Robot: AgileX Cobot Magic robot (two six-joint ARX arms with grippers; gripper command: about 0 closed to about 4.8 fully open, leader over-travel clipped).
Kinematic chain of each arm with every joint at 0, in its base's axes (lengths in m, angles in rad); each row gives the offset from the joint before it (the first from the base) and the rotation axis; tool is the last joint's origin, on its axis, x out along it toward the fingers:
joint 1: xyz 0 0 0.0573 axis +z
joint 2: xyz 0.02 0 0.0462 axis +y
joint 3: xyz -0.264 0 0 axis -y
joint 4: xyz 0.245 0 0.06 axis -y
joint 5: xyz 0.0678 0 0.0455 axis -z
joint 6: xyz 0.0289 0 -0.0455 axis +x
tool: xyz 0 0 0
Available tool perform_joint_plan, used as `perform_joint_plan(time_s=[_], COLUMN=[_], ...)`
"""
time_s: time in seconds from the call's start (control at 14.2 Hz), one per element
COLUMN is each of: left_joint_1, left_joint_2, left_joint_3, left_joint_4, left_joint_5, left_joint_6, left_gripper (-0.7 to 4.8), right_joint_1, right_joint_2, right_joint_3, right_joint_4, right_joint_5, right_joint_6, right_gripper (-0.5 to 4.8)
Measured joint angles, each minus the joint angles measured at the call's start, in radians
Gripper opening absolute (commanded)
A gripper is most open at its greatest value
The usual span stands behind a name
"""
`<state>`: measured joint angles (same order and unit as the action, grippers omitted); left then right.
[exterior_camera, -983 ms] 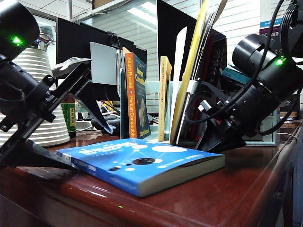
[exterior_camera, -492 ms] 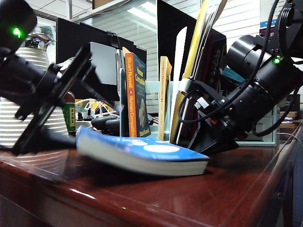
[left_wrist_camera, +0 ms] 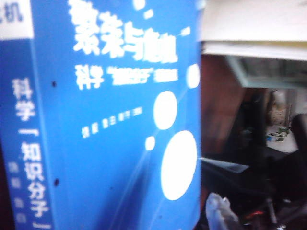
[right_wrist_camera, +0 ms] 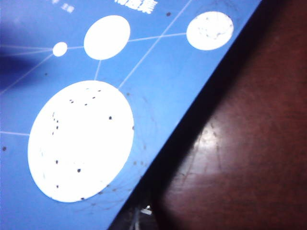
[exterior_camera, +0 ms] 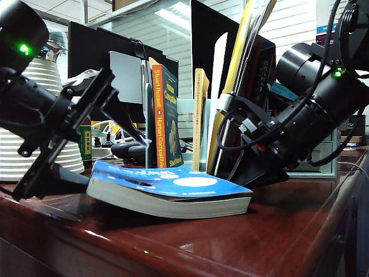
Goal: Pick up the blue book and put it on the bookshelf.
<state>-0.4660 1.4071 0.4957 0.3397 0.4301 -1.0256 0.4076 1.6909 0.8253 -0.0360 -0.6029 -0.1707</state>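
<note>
- Lifting the blue book (exterior_camera: pixel 173 190) is the step in hand: it lies cover up near the front edge of the bench (exterior_camera: pixel 277 242), its spine end raised off the wood on the left while the far end rests down on the right.
- The left pincer (exterior_camera: pixel 72 150) sits at that raised spine end with its fingers spread wide, one above the cover and one low at the bench beside the book; whether they press the book cannot be told, though the left wrist view is filled by spine and cover at close range.
- The right pincer (exterior_camera: pixel 262 170) is low at the book's right end, in front of the bookshelf (exterior_camera: pixel 193 124); its jaws are hidden, so their state cannot be told.
- To do this well, I judge the left jaws should close firmly across the spine before any further lift, with the right pincer steadying the far end so the pages do not fan open.
- Compared with a second ago, the book's left end has tipped up off the bench, and the left arm has swung upward with it.
- The bookshelf stands behind, towards the back edge, with the orange-spined "Human Compatible" book (exterior_camera: pixel 164 118) upright in a slot.
</note>
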Motion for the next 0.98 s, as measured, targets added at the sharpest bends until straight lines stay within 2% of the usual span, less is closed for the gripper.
perform_joint_plan(time_s=[0.42,0.49,0.63,0.7,0.77,0.91,0.98], left_joint_1=[0.0,0.0,0.0,0.0,0.0,0.0,0.0], left_joint_2=[0.039,0.039,0.039,0.039,0.039,0.039,0.039], left_joint_3=[0.0,0.0,0.0,0.0,0.0,0.0,0.0], left_joint_4=[0.027,0.03,0.032,0.039,0.042,0.041,0.039], left_joint_5=[0.004,0.006,0.007,0.006,0.006,0.006,0.006], left_joint_6=[0.0,0.0,0.0,0.0,0.0,0.001,-0.001], left_gripper=[3.93,3.78,2.77,2.75,2.13,-0.07,-0.06], right_joint_1=[0.0,0.0,0.0,-0.002,-0.001,-0.001,-0.001], right_joint_2=[0.0,0.0,0.0,0.0,0.0,0.0,0.0], right_joint_3=[0.0,0.0,0.0,0.0,0.0,0.0,0.0], right_joint_4=[0.0,0.0,0.0,0.0,0.0,-0.001,-0.001], right_joint_5=[-0.018,-0.018,-0.023,-0.051,-0.056,-0.056,-0.055], right_joint_6=[-0.007,-0.008,-0.008,-0.008,-0.008,-0.009,-0.009], right_gripper=[-0.01,-0.01,-0.01,-0.01,-0.01,-0.01,-0.01])
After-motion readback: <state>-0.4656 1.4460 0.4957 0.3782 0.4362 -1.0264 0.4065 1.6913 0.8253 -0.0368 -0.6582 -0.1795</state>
